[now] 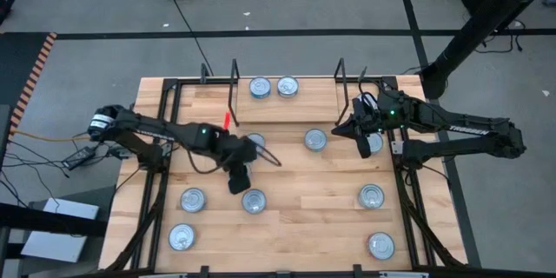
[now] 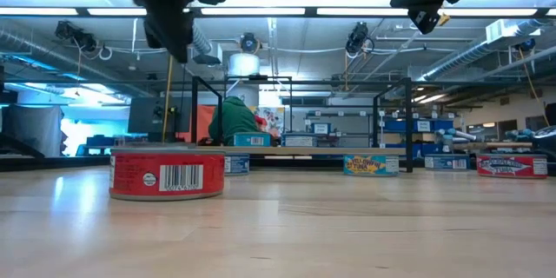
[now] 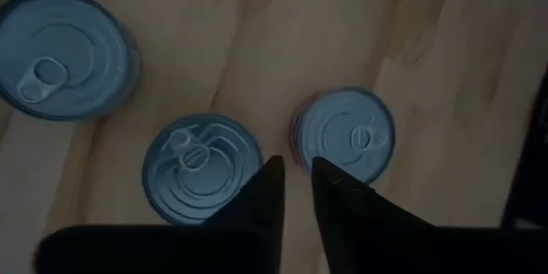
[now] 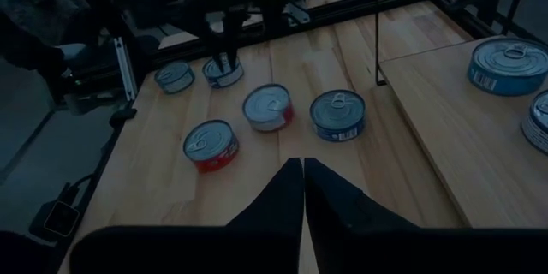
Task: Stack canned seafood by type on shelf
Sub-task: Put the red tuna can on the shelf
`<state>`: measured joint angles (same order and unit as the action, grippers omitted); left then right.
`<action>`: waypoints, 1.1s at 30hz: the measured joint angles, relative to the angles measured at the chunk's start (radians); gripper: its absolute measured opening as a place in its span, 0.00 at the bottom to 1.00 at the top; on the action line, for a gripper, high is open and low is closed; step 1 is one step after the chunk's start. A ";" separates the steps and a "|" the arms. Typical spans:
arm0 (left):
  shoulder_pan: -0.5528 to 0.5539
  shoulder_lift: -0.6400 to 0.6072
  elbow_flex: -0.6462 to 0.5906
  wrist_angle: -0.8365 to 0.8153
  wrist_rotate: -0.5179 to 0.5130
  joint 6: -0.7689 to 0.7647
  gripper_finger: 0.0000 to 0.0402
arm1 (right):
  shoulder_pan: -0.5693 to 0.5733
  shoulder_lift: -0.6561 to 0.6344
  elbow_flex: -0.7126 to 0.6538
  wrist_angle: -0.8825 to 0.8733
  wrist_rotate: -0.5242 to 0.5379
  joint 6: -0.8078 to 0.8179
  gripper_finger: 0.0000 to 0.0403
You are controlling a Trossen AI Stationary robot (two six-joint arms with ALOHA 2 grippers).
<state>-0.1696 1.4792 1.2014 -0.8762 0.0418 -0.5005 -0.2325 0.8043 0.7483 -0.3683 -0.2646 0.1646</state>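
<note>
Your shelf [image 1: 287, 104] holds two tins [image 1: 274, 87] side by side against its back edge, between the black wire uprights [image 1: 234, 82]; bare board lies in front of them. Forward of the shelf, eight more tins sit scattered and well apart. Your left gripper [image 1: 237, 179] hangs empty above a tin [image 1: 254, 201] forward of the shelf's left upright, fingers a narrow slit apart. Your right gripper [image 1: 362, 136] hovers by the right upright, fingers nearly touching, holding nothing.
</note>
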 joint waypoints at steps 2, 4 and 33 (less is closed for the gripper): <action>-0.035 0.000 -0.034 -0.001 -0.023 -0.001 0.23 | 0.000 0.000 0.000 0.000 0.000 0.000 0.07; -0.066 0.000 -0.072 0.002 -0.036 -0.001 0.27 | 0.000 0.000 0.000 0.000 0.000 0.000 0.06; -0.126 0.053 -0.256 0.183 -0.134 0.286 0.34 | -0.031 0.000 0.000 0.000 0.000 -0.015 0.04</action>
<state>-0.2959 1.5317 0.9455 -0.6930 -0.0917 -0.2146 -0.2639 0.8043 0.7483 -0.3687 -0.2642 0.1493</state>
